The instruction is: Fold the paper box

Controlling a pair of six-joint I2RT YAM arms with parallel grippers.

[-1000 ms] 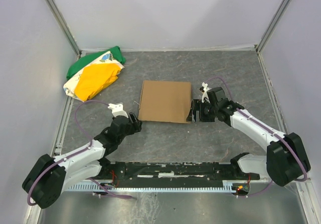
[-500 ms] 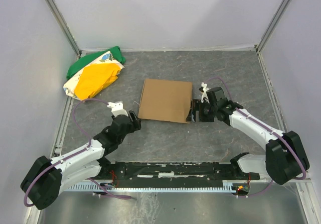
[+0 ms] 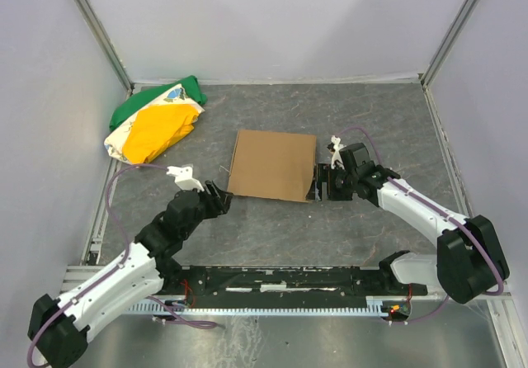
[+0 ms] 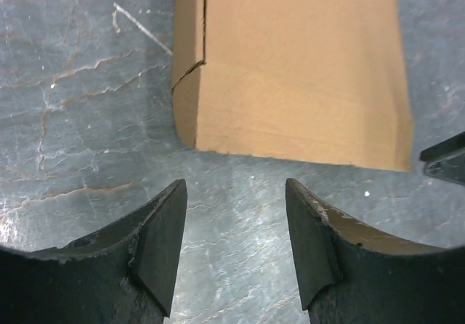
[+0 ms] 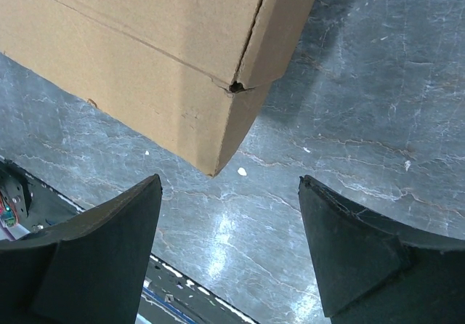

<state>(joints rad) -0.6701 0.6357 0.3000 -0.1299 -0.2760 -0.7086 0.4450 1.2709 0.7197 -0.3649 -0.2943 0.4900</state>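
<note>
The paper box is a compact brown cardboard box lying flat mid-table. From the left wrist its near left corner shows, with a creased side flap. My left gripper hovers just off the box's near left corner, open, with only bare table between its fingers. My right gripper stands at the box's right edge near the front corner, open and empty. The right wrist view has the box corner just ahead of the gripper, not between the fingers.
A green, yellow and white cloth bundle lies at the back left. Grey walls close in the table on three sides. A black rail runs along the near edge between the arm bases.
The left arm has lifted and swung its wrist slightly back and left, and its jaws have narrowed a little. The right arm and the box have stayed put.
</note>
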